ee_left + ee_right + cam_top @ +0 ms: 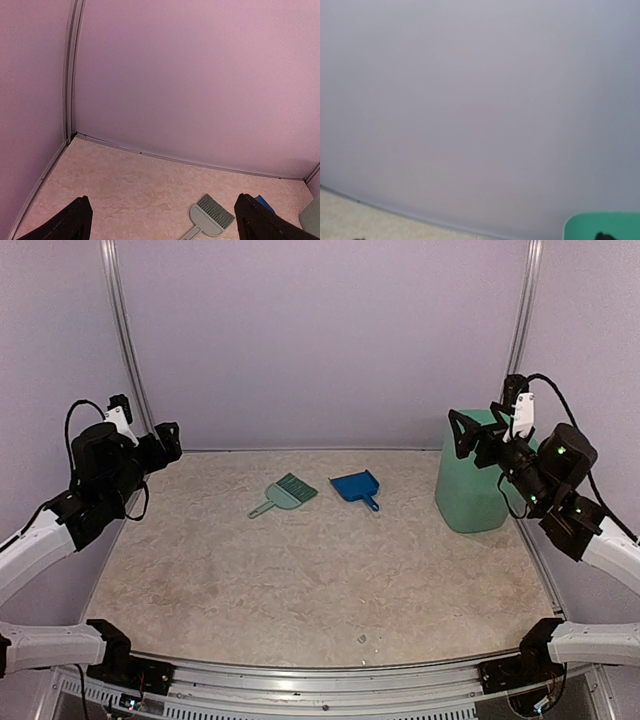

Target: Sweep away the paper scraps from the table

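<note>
The table [200,580] — beige, marbled — bears what may be one tiny paper scrap [362,638] near its front.

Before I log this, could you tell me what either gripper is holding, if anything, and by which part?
Nothing is held. The left gripper and right gripper are open and empty; brush and dustpan lie on the table.

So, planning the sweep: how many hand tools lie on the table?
2: the green brush toward the back middle, and the blue dustpan just right of it, not touching. The bin could hide more.
</note>
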